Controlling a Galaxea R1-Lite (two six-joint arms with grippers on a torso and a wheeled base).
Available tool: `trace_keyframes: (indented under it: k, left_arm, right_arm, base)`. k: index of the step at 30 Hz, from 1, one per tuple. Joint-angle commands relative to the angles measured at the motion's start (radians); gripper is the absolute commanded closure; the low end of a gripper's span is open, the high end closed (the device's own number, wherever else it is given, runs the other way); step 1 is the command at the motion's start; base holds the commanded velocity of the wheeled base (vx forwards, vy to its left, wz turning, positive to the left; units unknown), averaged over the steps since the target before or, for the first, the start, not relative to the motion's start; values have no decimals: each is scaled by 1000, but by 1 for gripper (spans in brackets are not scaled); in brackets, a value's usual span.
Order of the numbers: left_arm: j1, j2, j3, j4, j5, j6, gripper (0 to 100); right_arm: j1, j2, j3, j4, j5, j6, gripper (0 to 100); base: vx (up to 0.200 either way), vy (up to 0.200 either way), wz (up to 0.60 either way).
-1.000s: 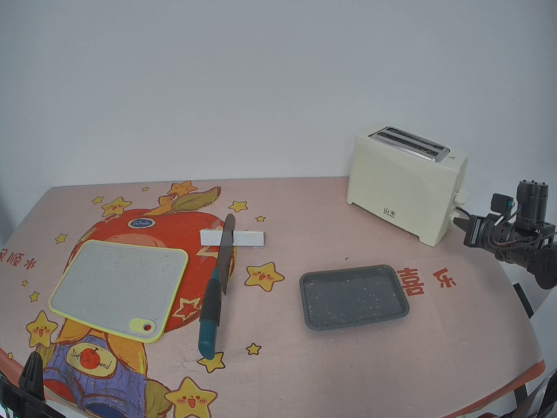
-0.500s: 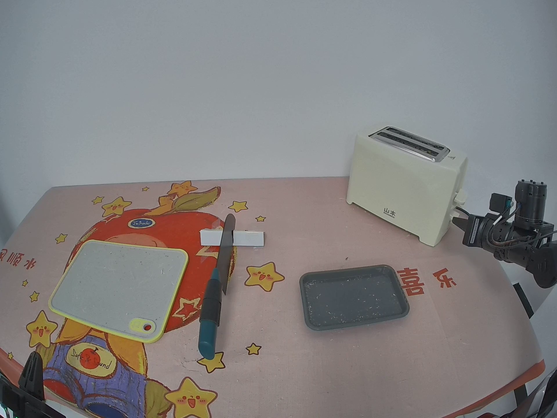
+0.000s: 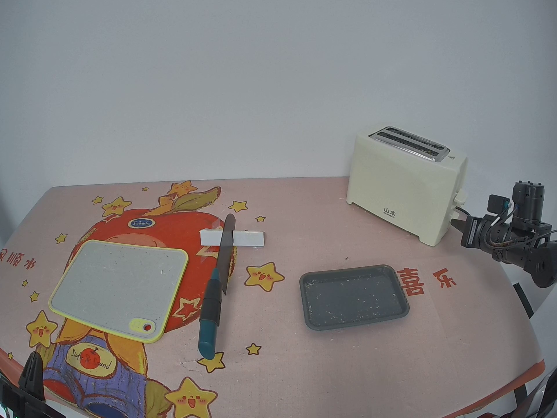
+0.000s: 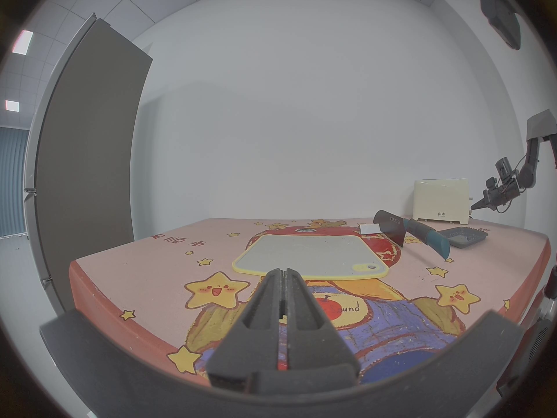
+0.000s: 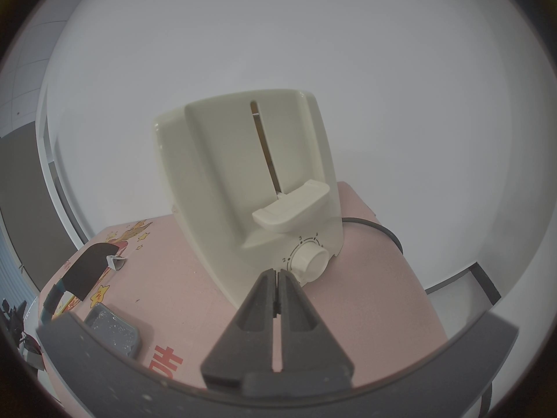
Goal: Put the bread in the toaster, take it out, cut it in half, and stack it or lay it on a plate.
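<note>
Right gripper (image 5: 277,275): the dark wedge-shaped fingers are pressing together on nothing. It is hovering off the toaster's control end, tips pointing at the dial.
Left gripper (image 4: 284,274): the matching dark fingers are closed against each other, empty. It is hanging low at the table's near left edge, well apart from the toaster.
Toaster (image 5: 243,164): a smooth cream casing, boxy with rounded edges, is standing just ahead of the right gripper without touching it. Whether bread is sitting in the slots cannot be told.
Lever (image 5: 290,204): a flat cream tab is sitting low in its vertical slot, just above the round dial (image 5: 307,260).
Plate (image 3: 354,297): a dark grey rectangular tray with a raised rim and crumb specks is lying nearer than the toaster, to its left.
Knife (image 3: 217,285): dark blade and teal handle, the blade resting across a white block (image 3: 246,238), between plate and board.
Cutting board (image 3: 119,288): matt pale grey with a yellow-green rim and rounded corners, lying flat at the left.
Table (image 3: 325,227): a pink cover printed with a cartoon apple and stars.
</note>
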Motion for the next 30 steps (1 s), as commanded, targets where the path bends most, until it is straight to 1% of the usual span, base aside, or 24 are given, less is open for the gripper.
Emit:
trace_keyframes:
  k: [1, 30]
  left_arm:
    - [0, -1, 18, 0, 0, 0, 100]
    - [1, -1, 18, -1, 0, 0, 100]
  right_arm:
    - [-1, 4, 0, 0, 1, 0, 100]
    - [-1, 18, 1, 0, 1, -3, 100]
  base:
    - [0, 0, 0]
    - [0, 0, 0]
